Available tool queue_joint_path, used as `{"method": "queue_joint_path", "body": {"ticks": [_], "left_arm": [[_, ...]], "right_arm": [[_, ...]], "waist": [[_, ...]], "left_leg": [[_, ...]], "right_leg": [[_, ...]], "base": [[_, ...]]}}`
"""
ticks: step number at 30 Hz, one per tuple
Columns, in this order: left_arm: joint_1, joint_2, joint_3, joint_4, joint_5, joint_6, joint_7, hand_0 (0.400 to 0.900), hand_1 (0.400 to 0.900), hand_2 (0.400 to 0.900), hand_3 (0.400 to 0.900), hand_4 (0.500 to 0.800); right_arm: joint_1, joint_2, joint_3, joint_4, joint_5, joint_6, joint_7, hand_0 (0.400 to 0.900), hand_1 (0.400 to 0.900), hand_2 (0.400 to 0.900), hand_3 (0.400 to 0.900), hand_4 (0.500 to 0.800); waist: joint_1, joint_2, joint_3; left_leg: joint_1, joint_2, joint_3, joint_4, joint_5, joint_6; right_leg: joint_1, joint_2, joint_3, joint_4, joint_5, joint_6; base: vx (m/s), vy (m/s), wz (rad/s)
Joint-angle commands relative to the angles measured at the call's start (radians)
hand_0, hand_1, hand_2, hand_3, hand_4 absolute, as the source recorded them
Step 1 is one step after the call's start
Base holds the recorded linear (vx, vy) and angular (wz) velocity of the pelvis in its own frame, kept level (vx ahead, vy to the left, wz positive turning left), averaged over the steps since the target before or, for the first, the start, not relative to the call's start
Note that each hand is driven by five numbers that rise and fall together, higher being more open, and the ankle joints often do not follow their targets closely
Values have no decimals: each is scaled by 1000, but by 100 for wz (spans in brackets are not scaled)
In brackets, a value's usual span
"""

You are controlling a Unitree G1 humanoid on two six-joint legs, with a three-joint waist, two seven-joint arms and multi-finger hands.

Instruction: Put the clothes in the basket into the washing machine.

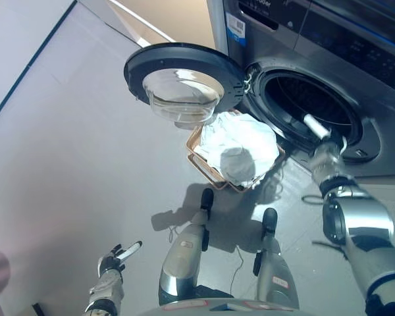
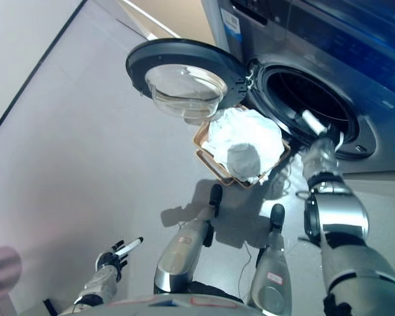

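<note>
A brown basket [image 1: 201,160] stands on the floor below the open washing machine door [image 1: 183,84], filled with white clothes [image 1: 240,148]. The grey washing machine [image 1: 329,72] is at the upper right, and its drum opening [image 1: 309,105] is dark. My right hand [image 1: 321,148] is raised at the lower rim of the drum opening, fingers straight, holding nothing. My left hand [image 1: 115,258] hangs low at the bottom left above the floor, fingers relaxed and empty, far from the basket.
The round door with its glass bowl swings out to the left over the basket's far edge. Grey floor [image 1: 72,151] spreads to the left, with a dark line along it. A blurred pink shape shows at the bottom left edge.
</note>
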Motion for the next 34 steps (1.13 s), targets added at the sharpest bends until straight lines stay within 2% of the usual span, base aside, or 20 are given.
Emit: {"method": "queue_joint_path", "body": {"ticks": [1, 7, 11, 19, 28, 34], "left_arm": [[61, 39, -53, 41, -2, 6, 17, 900, 900, 900, 900, 800], [45, 53, -26, 87, 29, 25, 13, 900, 900, 900, 900, 800], [42, 57, -30, 149, 63, 31, 3, 900, 900, 900, 900, 800], [22, 108, -92, 215, 147, 47, -7, 900, 900, 900, 900, 800], [38, 106, -100, 265, 178, 64, -20, 900, 900, 900, 900, 800], [30, 98, -131, 246, 179, 57, -24, 900, 900, 900, 900, 800]], "right_arm": [[109, -6, -3, 18, -95, -11, 34, 900, 900, 900, 900, 800], [414, 58, -57, 27, -239, 14, 71, 900, 900, 900, 900, 800], [590, 111, -91, 50, -349, 28, 105, 900, 900, 900, 900, 800], [763, 181, -39, 119, -541, 45, 152, 900, 900, 900, 900, 800], [811, 209, -60, 173, -566, 50, 151, 900, 900, 900, 900, 800], [764, 225, -32, 155, -564, 59, 153, 900, 900, 900, 900, 800]], "waist": [[-21, -2, -153], [-50, -83, -243], [-73, -139, -304], [-109, -210, -386], [-123, -225, -420], [-134, -219, -426]], "left_leg": [[-119, -33, -53, 1, -32, 28], [-28, -37, -43, -23, -32, 28], [30, -42, -40, -37, -49, 35], [116, -54, -39, -47, -69, 49], [159, -59, -35, -44, -79, 58], [168, -63, -31, -45, -85, 64]], "right_leg": [[103, 61, -53, 3, -47, -58], [124, 71, -61, 1, -66, -65], [145, 70, -61, 1, -69, -69], [204, 63, -53, 1, -46, -75], [220, 65, -44, 4, -39, -75], [227, 65, -41, 5, -38, -77]], "base": [[13, -34, -2], [16, -51, -12], [13, -68, -10], [27, -34, 0], [-21, -11, -8], [-16, 6, -3]]}}
